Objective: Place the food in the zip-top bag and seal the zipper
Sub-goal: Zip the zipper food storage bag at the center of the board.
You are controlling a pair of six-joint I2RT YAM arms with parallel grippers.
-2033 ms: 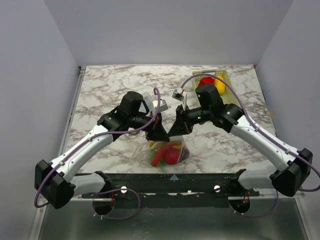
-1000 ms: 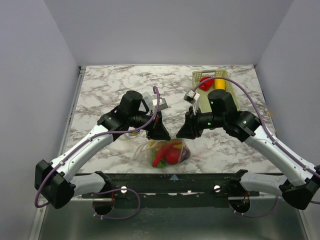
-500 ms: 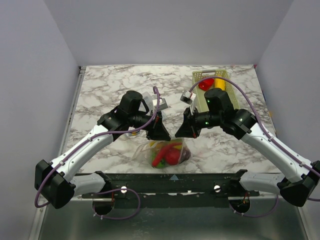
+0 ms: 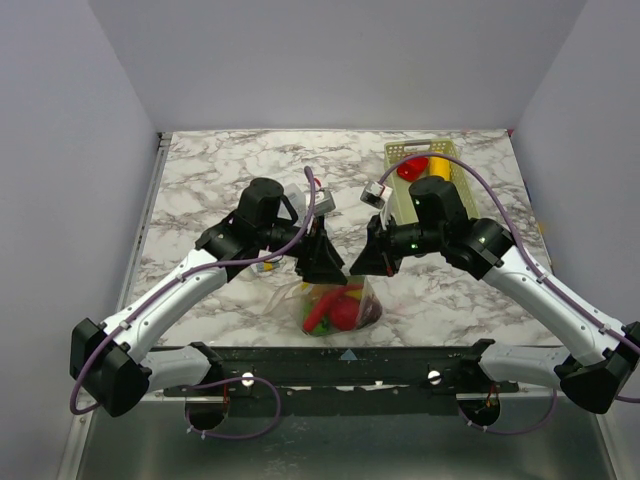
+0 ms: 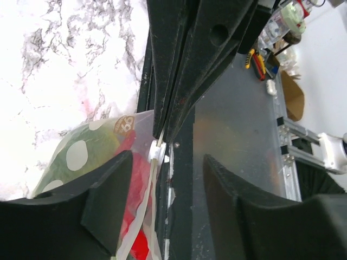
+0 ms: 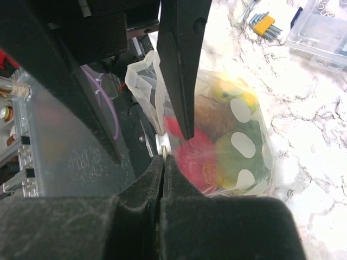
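The left arm [image 4: 180, 290] and right arm [image 4: 530, 285] reached inward, wrists pitched down. The left gripper [image 4: 324, 268] stood with fingers apart. The right gripper [image 4: 356, 266] was fully closed.

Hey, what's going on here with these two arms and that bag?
Two robot arms are working on a clear zip-top bag near the front edge of the table, with toy food inside it. The right gripper is shut on the zipper at the bag's mouth. The left gripper is open, straddling the same strip. A red piece and a yellow piece sit in the green basket at the far right.
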